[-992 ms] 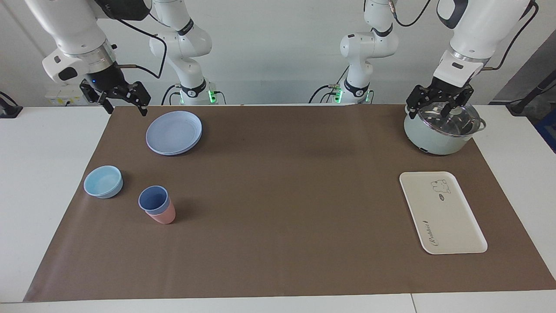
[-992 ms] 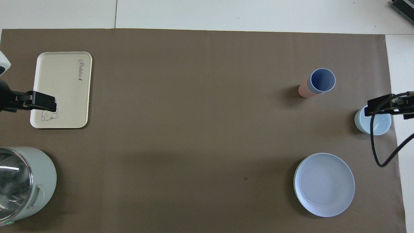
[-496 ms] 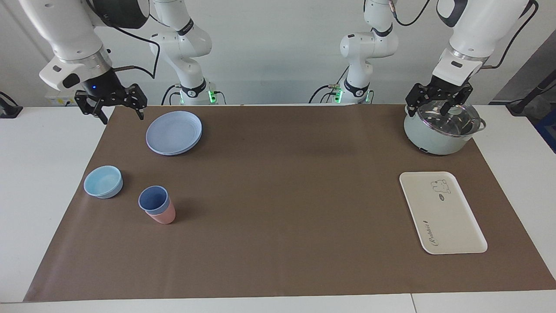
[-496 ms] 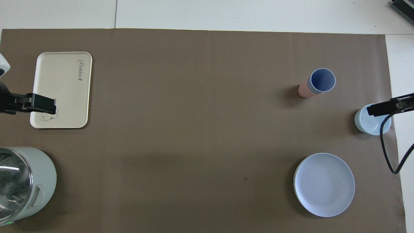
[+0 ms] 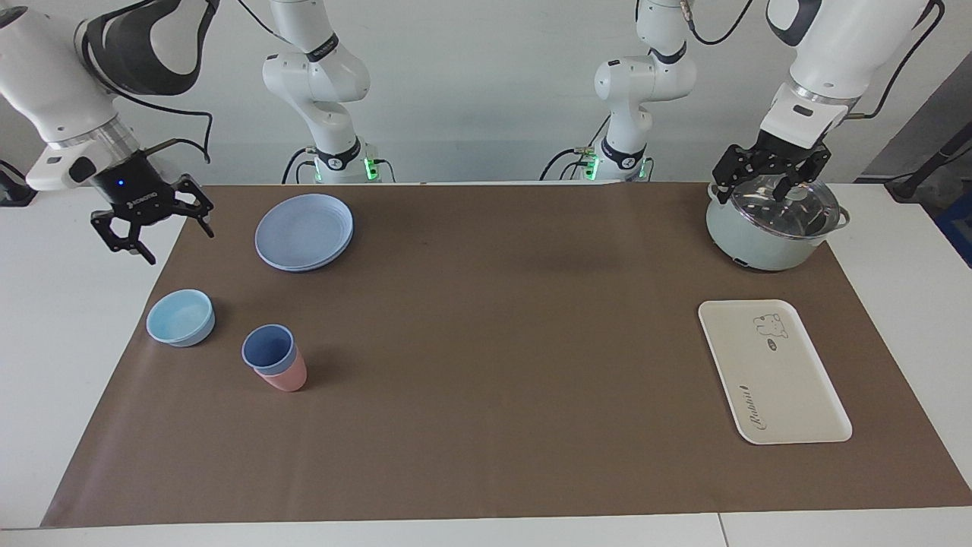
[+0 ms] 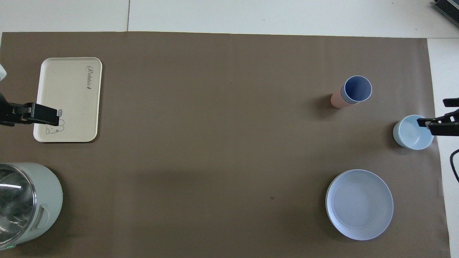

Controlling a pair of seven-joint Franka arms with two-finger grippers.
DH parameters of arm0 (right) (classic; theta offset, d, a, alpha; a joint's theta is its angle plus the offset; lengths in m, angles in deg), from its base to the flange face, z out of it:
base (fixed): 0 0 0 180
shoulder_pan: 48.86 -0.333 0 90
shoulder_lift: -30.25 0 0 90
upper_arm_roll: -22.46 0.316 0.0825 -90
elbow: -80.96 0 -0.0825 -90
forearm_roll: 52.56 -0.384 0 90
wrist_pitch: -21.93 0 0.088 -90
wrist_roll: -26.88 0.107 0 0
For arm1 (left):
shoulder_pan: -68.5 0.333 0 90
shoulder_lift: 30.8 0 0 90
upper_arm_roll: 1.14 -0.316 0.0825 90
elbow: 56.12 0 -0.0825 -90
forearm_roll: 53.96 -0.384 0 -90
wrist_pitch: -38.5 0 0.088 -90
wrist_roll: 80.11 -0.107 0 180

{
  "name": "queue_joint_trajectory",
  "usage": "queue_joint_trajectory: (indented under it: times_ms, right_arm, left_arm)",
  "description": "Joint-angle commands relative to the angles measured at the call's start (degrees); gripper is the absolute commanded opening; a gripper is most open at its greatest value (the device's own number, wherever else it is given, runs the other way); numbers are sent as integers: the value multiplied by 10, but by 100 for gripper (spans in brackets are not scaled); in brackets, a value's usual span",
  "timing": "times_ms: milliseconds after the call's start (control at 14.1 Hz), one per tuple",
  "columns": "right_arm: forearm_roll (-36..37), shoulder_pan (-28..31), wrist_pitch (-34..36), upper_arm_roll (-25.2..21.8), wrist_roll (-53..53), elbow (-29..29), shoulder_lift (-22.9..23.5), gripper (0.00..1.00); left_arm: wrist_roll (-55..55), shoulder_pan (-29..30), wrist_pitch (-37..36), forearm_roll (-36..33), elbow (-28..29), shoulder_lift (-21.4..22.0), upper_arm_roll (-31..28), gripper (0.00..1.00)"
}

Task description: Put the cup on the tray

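Note:
The blue cup [image 5: 267,348] [image 6: 357,89] stands upright, nested inside a pink cup [image 5: 287,377] [image 6: 336,100], toward the right arm's end of the table. The cream tray [image 5: 771,372] [image 6: 68,82] lies flat and bare toward the left arm's end. My right gripper [image 5: 181,247] hangs open and holds nothing over the mat's edge, near the light-blue bowl. Above the tray, my left gripper [image 5: 749,199] is open and holds nothing.
A light-blue bowl [image 5: 181,317] [image 6: 412,133] sits beside the cups, nearer the mat's edge. Stacked blue plates [image 5: 304,230] [image 6: 359,204] lie nearer the robots. A pale green pot [image 5: 767,235] [image 6: 25,200] with a glass lid stands nearer the robots than the tray.
My right gripper has swung outward toward the right arm's end of the table and come lower. The left gripper has shifted only slightly above the tray. The cups and tray have not moved.

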Motion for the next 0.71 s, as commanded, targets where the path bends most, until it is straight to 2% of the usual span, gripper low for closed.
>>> queue_joint_trajectory:
  times_ms: [0,142,354,496,638]
  right_arm:
    - [-105,11,-58,5,-138,31,34,100]
    - [-241,40,-68,5,-276,30,89,100]
    - [-288,47,-75,5,-347,31,119,100]
    - [-365,47,-77,5,-418,37,146,100]
    - [-413,48,-78,5,-456,58,155,100]
  left_arm:
    - [-10,4,8,6,13,12,0,100]
    - [-10,4,8,6,13,12,0,100]
    - [-10,4,12,6,13,12,0,100]
    - [-10,5,13,6,13,12,0,100]
    - [-10,10,19,6,14,12,0,100]
